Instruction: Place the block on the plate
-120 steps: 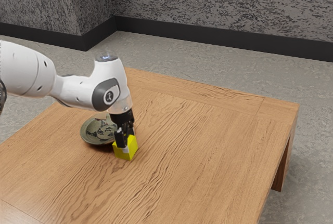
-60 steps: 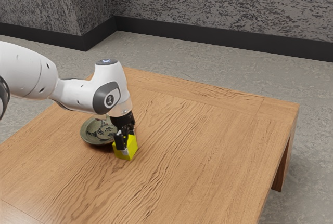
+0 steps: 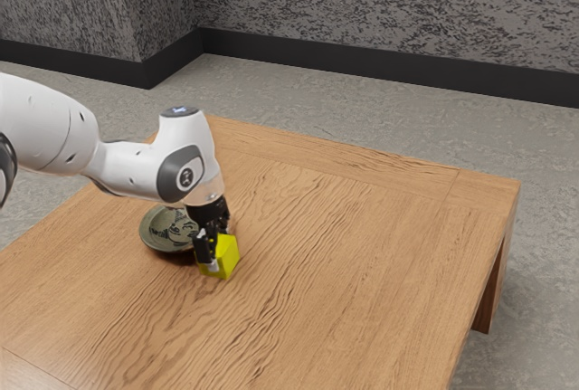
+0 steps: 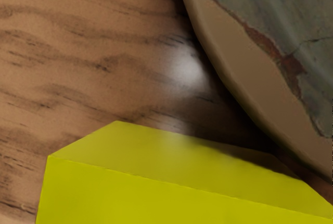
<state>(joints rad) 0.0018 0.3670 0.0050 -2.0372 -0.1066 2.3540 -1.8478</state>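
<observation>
Yellow block sits near the plate; my gripper is released, fingers apart, so I should centre it before squeezing.

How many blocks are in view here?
1: the yellow block, on the wooden table, right beside the plate and not on it. The arm covers part of the scene, so another small one behind it can't be ruled out.

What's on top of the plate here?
The visible part of the plate bears a dark painted pattern and no block; the yellow block is beside it. In the exterior view the pincer covers part of the plate's edge, so what lies there cannot be told.
</observation>
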